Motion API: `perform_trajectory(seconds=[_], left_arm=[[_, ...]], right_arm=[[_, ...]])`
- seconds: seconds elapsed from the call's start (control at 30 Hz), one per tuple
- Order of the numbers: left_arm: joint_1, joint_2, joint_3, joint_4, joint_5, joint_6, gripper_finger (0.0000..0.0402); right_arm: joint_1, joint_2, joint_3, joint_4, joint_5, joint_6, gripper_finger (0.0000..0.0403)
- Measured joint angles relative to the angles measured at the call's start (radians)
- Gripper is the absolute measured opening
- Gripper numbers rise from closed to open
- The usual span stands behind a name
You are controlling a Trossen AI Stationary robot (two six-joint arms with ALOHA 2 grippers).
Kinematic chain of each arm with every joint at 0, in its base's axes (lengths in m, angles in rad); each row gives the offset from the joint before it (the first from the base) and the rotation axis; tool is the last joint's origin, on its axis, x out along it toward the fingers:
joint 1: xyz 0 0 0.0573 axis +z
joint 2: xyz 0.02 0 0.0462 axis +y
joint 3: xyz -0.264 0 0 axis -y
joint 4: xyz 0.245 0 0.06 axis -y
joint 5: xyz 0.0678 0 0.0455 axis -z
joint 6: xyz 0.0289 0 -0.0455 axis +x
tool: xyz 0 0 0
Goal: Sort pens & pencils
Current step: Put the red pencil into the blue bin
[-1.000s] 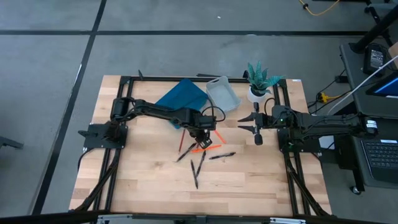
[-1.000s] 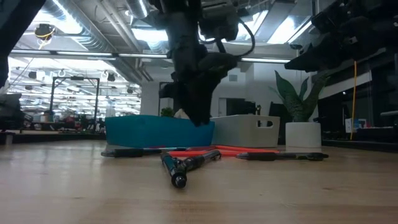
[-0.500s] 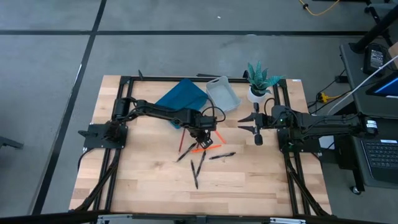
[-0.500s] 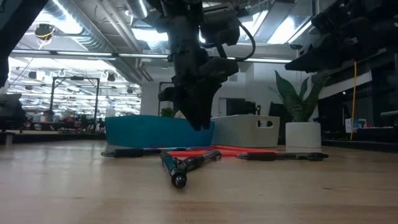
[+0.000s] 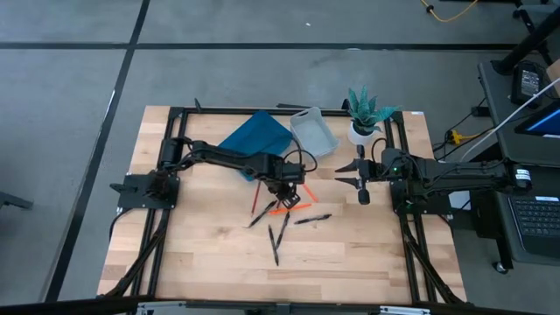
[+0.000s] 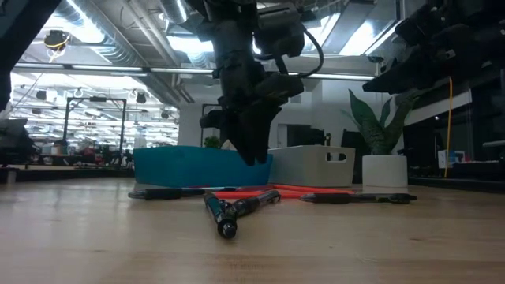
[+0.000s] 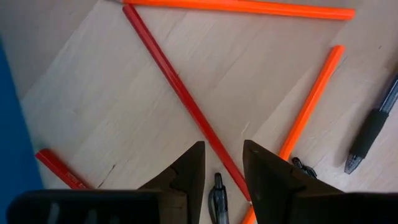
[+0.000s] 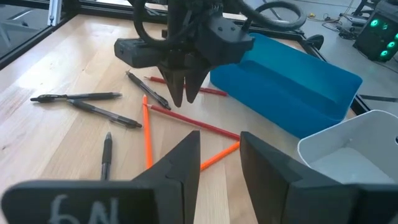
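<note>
- A pale wood table stands on a grey floor; in the low view an open hall with ceiling lights and ducts lies behind it.
- At the far edge of the table sit a blue tray, a grey bin just beside it, and a potted plant further toward the right arm's side.
- The left gripper hangs over the middle of the table, fingers pointing down, above the scatter of sticks. In the low view its tips are clear of the wood.
- Left wrist view: its two fingers stand slightly apart with a narrow gap, nothing between them. A red pencil runs slantwise across the wood straight ahead of the gap, and the tip of a pen shows in it.
- The pencils lie in the table's middle, under and just beside the left gripper: two orange ones and the red one cross or meet, and another red one lies nearer the tray.
- The pens lie on the near side of the pencils: one toward the right arm, several fanned out toward the front edge. In the low view one pen points at the camera.
- The right gripper waits above the table near the plant, well apart from the sticks. In the right wrist view its fingers are a little apart and empty.
</note>
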Motion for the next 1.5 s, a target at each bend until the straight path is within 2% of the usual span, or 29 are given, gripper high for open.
perform_trajectory(seconds=[0.33, 0.8, 0.97, 1.2, 1.5], left_arm=[[-0.001, 0.066, 0.000, 0.044, 0.074, 0.001, 0.0102], [-0.002, 0.079, 0.000, 0.015, 0.079, 0.010, 0.0102], [-0.007, 0.078, 0.031, -0.045, 0.079, 0.085, 0.0102], [-0.004, 0.078, 0.090, -0.191, 0.000, 0.088, 0.0102], [0.005, 0.078, 0.087, -0.203, -0.065, 0.088, 0.0102]], right_arm=[[0.000, 0.000, -0.001, -0.008, -0.001, -0.002, 0.0115], [0.000, 0.001, -0.001, -0.013, -0.001, -0.003, 0.0115], [0.000, 0.001, -0.001, -0.015, -0.001, -0.002, 0.0115], [0.000, 0.001, -0.001, -0.015, -0.001, 0.000, 0.0115], [0.000, 0.001, -0.001, -0.015, -0.001, 0.000, 0.0115]])
